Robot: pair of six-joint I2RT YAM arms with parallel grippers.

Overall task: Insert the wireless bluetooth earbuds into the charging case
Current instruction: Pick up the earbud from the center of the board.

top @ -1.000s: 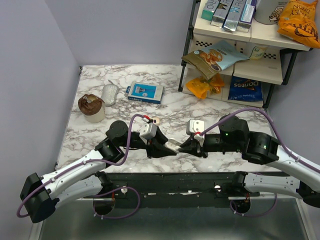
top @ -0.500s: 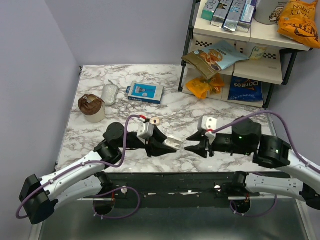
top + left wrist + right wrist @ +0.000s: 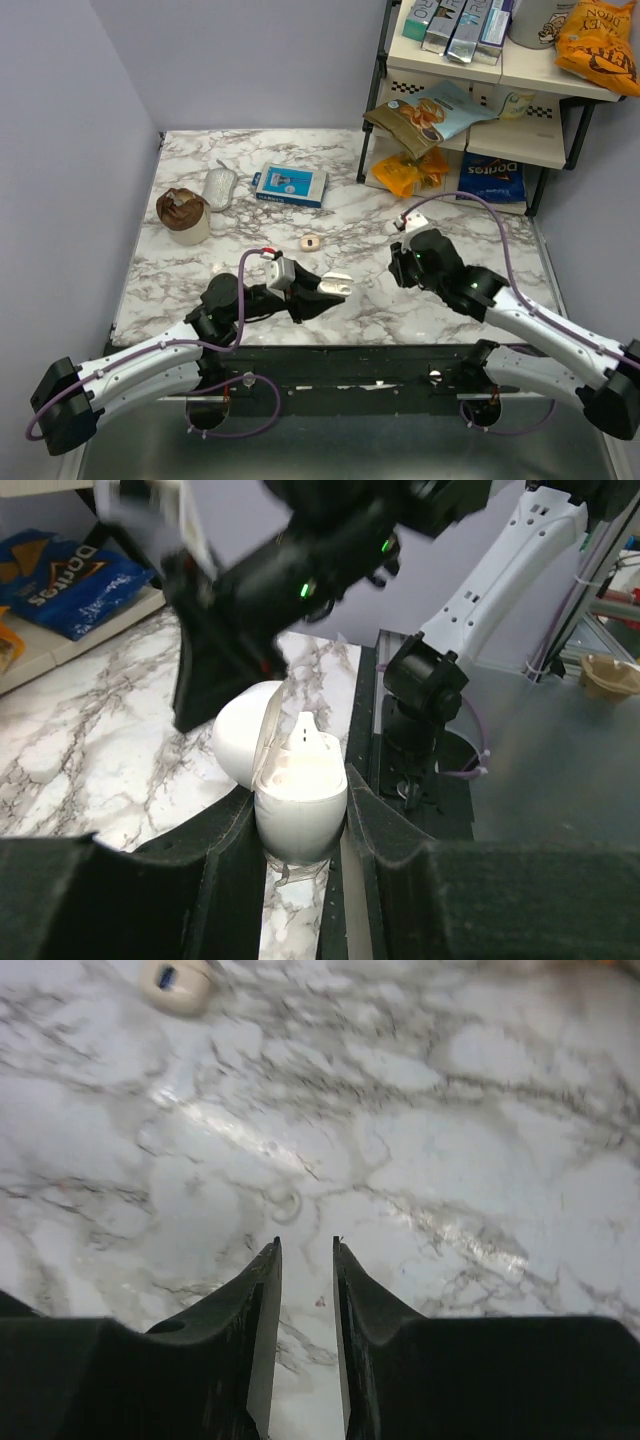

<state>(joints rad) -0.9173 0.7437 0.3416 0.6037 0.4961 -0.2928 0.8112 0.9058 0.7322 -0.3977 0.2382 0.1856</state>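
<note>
The left hand pinched the open white charging case, one earbud standing inside it. The right hand, fingers a narrow slit apart and empty, hovered over the marble surface.

Table: white marble with grey veining, set into a corner of plain pale walls. The same veined top fills the right wrist view and shows at the left of the left wrist view.
Far left: a short pale cup with a brown crumpled top stands upright near the left edge.
Just beside the cup: a grey-white wrapped lump, further back.
Back centre: a flat blue box lies label up, slightly askew.
Centre: a small round cream case lies alone on bare marble, also at the top left of the right wrist view.
Far right: a black-framed shelf rack.
</note>
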